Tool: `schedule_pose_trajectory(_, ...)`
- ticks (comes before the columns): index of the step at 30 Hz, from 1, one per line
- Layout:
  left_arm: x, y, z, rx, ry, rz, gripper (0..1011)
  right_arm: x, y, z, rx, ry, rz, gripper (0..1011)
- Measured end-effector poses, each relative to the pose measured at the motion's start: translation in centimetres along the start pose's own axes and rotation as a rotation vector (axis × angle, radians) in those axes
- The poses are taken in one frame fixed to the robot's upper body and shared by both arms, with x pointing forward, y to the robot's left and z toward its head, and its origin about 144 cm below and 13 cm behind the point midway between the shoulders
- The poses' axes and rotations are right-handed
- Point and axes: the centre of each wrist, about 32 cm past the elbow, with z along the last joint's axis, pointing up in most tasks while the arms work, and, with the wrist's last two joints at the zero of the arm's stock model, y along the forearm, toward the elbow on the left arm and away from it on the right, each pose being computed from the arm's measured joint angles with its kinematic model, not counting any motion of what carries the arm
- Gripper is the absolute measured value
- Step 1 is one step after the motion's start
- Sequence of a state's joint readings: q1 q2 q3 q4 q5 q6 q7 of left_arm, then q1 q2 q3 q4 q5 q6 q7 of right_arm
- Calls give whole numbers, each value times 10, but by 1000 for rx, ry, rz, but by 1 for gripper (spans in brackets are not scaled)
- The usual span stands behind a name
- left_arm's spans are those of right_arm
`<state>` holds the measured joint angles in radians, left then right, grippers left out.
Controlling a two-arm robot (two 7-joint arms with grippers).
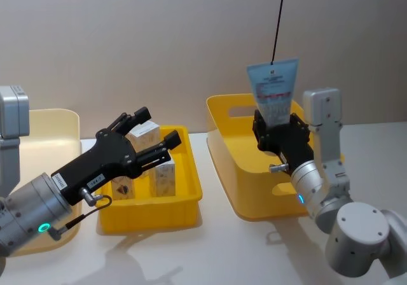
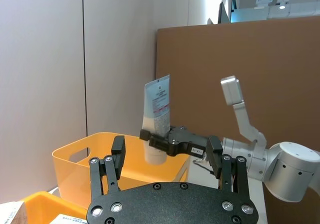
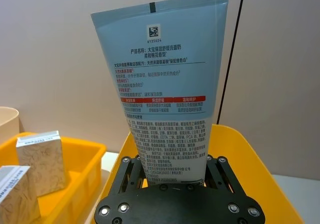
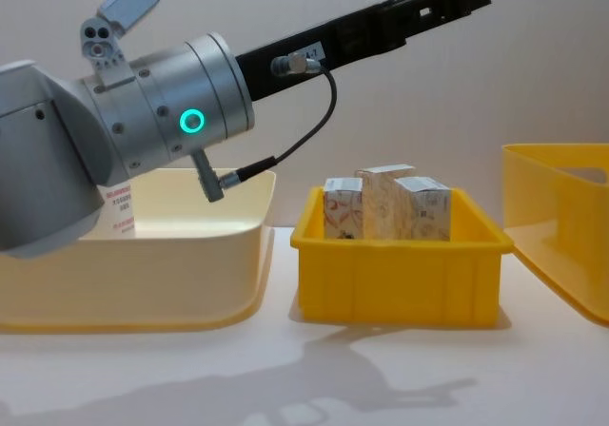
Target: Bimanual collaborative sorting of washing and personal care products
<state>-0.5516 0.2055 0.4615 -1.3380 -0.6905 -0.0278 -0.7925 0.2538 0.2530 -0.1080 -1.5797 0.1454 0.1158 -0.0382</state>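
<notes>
A plain grey wall (image 1: 159, 43) stands behind a white table (image 1: 216, 253). In the head view, the largest thing is the deep yellow bin (image 1: 232, 164) at 3 o'clock from the centre. At 9 o'clock there is a pale cream bin (image 1: 57, 123), cut off by the edge and partly covered by my left arm. In the chest view something white with small print (image 4: 119, 207) stands inside it, but my arm hides most of it and I cannot tell what it is.

Between both bins lies a low yellow tray (image 1: 152, 212) with the beige patterned cartons (image 4: 385, 203) standing upright, close together. I cannot count them for sure.

My right gripper (image 1: 278, 125) is closed on a light-blue tube (image 1: 273, 91) and holds it upright above the deep bin, with the flat sealed end at 12 o'clock. In the left wrist view its lower end shows below the fingers.

My left gripper (image 1: 157, 127) hovers over the cartons with fingers spread wide, holding nothing, pointing to about 2 o'clock.
</notes>
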Motion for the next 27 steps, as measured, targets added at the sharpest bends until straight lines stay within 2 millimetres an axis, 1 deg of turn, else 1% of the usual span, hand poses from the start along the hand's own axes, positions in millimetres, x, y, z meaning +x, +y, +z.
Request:
schedule_pose_trajectory(16,0,0,0,0,0,0,1003,-9,8,-6,-75,-19,-35,476)
schedule_pose_trajectory(17,0,0,0,0,0,0,1003,-9,8,-6,-79,-20,-37,522)
schedule_pose_trajectory(19,0,0,0,0,0,0,1003,-10,9,-6,-83,-21,-39,555)
schedule_pose_trajectory(21,0,0,0,0,0,0,1003,-11,9,-6,-87,-23,-42,660)
schedule_pose_trajectory(22,0,0,0,0,0,0,1003,-11,9,-6,-88,-23,-42,660)
schedule_pose_trajectory(23,0,0,0,0,0,0,1003,-11,9,-6,-88,-24,-43,717)
schedule_pose_trajectory(25,0,0,0,0,0,0,1003,-11,10,-7,-91,-25,-43,755)
schedule_pose_trajectory(27,0,0,0,0,0,0,1003,-11,10,-7,-93,-25,-44,830)
